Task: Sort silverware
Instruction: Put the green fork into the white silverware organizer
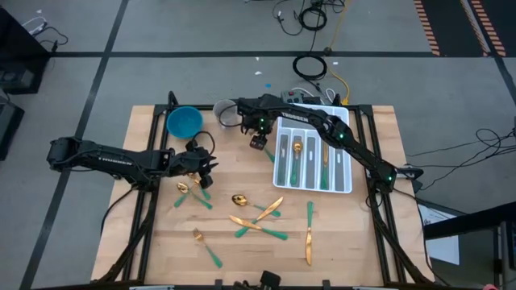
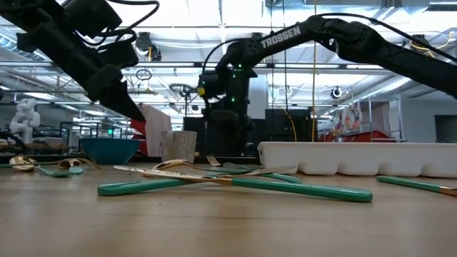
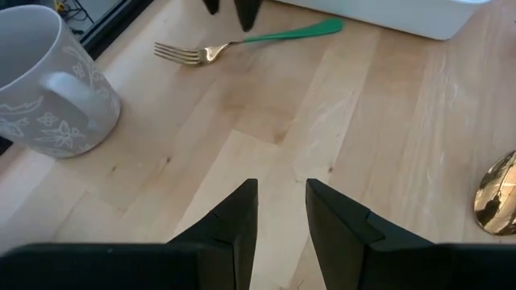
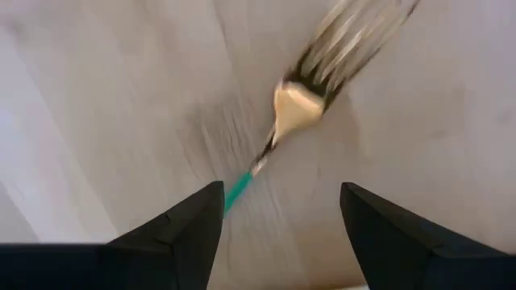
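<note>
Several pieces already lie in the white tray (image 1: 345,187), yet most of the silverware (image 1: 258,219) is scattered loose on the table (image 1: 355,242) — still well short of halfway, I judge. Right gripper (image 1: 258,143) hangs spread wide and empty over a green-handled fork (image 4: 310,84) beside the tray; left gripper (image 1: 203,173) hovers part-open, holding nothing, near a gold spoon (image 3: 498,193).

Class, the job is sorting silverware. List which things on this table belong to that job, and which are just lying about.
Belongs to the job:
- loose silverware on the wood
- fork under the right hand
- white tray with sorted pieces

Just lying about:
- blue bowl
- grey mug
</note>
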Controlling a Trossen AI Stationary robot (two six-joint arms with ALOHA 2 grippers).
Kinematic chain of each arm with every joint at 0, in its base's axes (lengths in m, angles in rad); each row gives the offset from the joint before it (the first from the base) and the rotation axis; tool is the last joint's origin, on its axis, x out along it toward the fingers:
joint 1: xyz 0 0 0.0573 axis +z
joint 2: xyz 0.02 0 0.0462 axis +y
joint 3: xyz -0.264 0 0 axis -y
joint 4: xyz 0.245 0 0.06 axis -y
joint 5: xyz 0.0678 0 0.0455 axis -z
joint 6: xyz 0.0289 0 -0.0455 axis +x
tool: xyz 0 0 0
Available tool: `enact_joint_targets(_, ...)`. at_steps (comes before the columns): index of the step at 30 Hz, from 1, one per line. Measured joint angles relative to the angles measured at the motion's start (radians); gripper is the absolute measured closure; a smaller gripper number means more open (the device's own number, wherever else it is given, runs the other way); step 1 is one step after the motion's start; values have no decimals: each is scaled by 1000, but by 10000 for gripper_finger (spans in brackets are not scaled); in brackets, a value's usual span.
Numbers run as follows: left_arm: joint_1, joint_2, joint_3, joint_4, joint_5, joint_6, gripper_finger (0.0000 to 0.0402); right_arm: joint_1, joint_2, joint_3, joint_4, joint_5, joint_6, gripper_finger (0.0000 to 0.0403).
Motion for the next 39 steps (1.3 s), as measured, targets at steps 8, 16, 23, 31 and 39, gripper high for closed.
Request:
enact_joint_targets(8, 0, 0, 0, -18, 36, 5, 287, 30, -54, 1, 140, 186, -115, 121)
enact_joint_targets(16, 0, 0, 0, -19, 123, 30, 287, 77, -36, 1, 230, 233, -154, 75)
enact_joint_targets(23, 0, 0, 0, -18, 123, 77, 287, 69, -20, 0, 129, 241, -68, 70)
enact_joint_targets(31, 0, 0, 0, -18, 123, 95, 287, 64, -21, 0, 35, 227, 10, 70)
enact_joint_targets(39, 0, 0, 0, -18, 124, 110, 287, 55, 38, 1, 12, 172, 55, 70)
